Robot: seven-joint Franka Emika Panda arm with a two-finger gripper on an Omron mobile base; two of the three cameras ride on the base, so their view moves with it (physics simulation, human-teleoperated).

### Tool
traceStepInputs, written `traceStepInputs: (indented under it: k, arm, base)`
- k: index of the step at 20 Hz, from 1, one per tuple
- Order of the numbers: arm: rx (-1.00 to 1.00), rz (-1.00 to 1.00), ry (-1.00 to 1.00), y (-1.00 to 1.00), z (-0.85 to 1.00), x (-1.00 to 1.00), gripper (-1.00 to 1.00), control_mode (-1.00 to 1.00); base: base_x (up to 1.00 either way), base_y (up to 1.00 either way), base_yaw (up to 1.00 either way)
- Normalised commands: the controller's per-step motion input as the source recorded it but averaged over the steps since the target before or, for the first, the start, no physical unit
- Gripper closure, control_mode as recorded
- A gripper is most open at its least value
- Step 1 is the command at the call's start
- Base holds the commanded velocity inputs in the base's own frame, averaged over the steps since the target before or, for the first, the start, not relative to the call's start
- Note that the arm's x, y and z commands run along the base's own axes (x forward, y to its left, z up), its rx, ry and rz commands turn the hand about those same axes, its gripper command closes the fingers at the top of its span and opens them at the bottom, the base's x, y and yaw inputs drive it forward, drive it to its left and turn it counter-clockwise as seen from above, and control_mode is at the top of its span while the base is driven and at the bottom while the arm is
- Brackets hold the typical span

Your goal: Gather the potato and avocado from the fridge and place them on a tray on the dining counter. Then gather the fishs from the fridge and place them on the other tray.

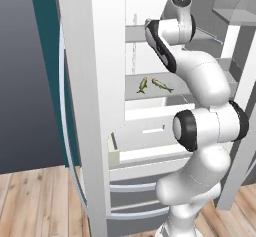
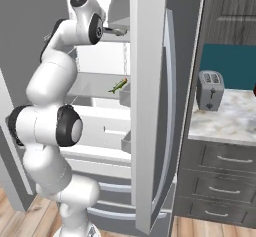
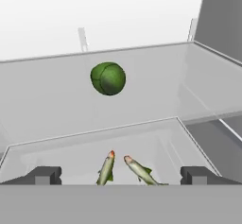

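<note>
White shelves fill the open grey steel fridge (image 1: pixel 95 106). Reaching in at upper-shelf height, the hand (image 3: pixel 120 175) is spread wide and empty. A dark green rounded avocado (image 3: pixel 108 78) sits ahead on the upper shelf; two slender grey-green fish (image 3: pixel 124 169) lie between the fingertips, one shelf lower.

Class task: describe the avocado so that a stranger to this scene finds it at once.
Look inside the open fridge at its white shelves. The avocado sits alone on the shelf above the two fish. It is round and dark green, unlike the slender fish.
</note>
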Motion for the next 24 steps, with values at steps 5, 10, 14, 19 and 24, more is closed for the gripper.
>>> traceStepInputs:
  k: [5,10,14,19,24]
  arm:
    - [0.0,0.0,0.0,-0.06,-0.02,0.49,-1.0,-1.0]
    - [0.0,0.0,0.0,-0.01,-0.01,0.48,-1.0,-1.0]
    - [0.0,0.0,0.0,0.0,-0.12,0.41,-1.0,-1.0]
    - [0.0,0.0,0.0,0.0,-0.11,0.42,-1.0,-1.0]
    - [0.0,0.0,0.0,-0.01,-0.05,0.44,-1.0,-1.0]
  base:
    - [0.0,0.0,0.0]
    - [0.0,0.0,0.0]
    - [0.0,0.0,0.0]
    - [0.0,0.0,0.0]
    - [0.0,0.0,0.0]
